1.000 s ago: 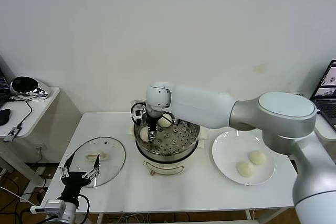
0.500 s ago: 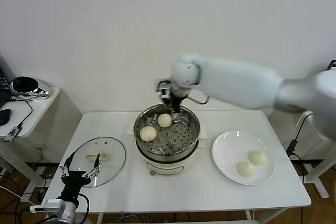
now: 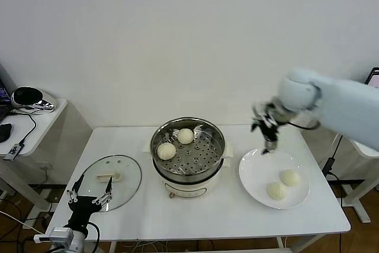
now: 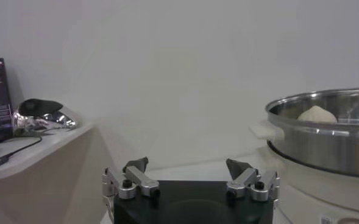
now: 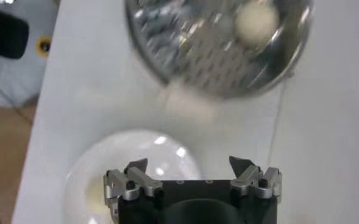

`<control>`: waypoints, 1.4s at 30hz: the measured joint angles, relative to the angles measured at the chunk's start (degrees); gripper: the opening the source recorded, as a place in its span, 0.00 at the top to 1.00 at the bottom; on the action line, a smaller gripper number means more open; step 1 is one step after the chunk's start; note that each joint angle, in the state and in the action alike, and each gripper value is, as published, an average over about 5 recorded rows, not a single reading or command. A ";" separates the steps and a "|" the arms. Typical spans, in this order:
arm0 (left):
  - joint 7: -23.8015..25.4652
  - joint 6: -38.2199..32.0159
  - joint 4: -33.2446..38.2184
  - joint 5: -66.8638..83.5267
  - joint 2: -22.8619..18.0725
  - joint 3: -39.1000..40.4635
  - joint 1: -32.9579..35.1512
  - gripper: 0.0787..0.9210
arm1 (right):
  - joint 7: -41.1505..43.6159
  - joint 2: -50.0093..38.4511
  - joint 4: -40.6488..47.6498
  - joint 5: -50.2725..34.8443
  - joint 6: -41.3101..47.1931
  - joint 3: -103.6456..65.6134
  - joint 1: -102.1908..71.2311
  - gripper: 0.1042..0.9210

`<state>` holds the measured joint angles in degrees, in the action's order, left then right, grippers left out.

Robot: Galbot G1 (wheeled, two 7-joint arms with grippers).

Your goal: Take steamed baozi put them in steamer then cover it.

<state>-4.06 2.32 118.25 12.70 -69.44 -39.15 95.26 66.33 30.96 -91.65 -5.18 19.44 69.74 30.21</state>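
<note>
The steamer point(image 3: 188, 152) stands mid-table with two baozi on its perforated tray, one at the left point(image 3: 166, 151) and one at the back point(image 3: 186, 136). Two more baozi point(image 3: 290, 178) point(image 3: 276, 191) lie on a white plate point(image 3: 257, 170) at the right. My right gripper point(image 3: 267, 137) hangs open and empty above the plate's far left rim. Its wrist view shows the gripper point(image 5: 188, 163) over the plate point(image 5: 149, 152), with the steamer point(image 5: 219, 45) beyond. The glass cover point(image 3: 111, 181) lies flat on the table at the left. My left gripper point(image 3: 89, 197) is open and parked at the front left, and it also shows in its wrist view point(image 4: 187, 164).
A low side table point(image 3: 29, 117) with a dark device and cables stands at the far left. A laptop screen point(image 3: 373, 81) shows at the right edge. The wall is close behind the table.
My right gripper left the steamer's tray, rose behind the pot, then swung right to above the plate. Two baozi stay in the steamer. The left arm has not moved.
</note>
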 measured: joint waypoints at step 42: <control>0.02 -0.08 -0.49 -0.39 -1.08 -0.93 0.41 0.12 | -5.33 0.84 9.62 16.20 -4.53 -27.46 -40.07 0.24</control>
<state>-4.04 2.24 117.76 12.31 -70.52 -40.08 95.66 61.00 31.80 -82.02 11.02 14.91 42.28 -9.86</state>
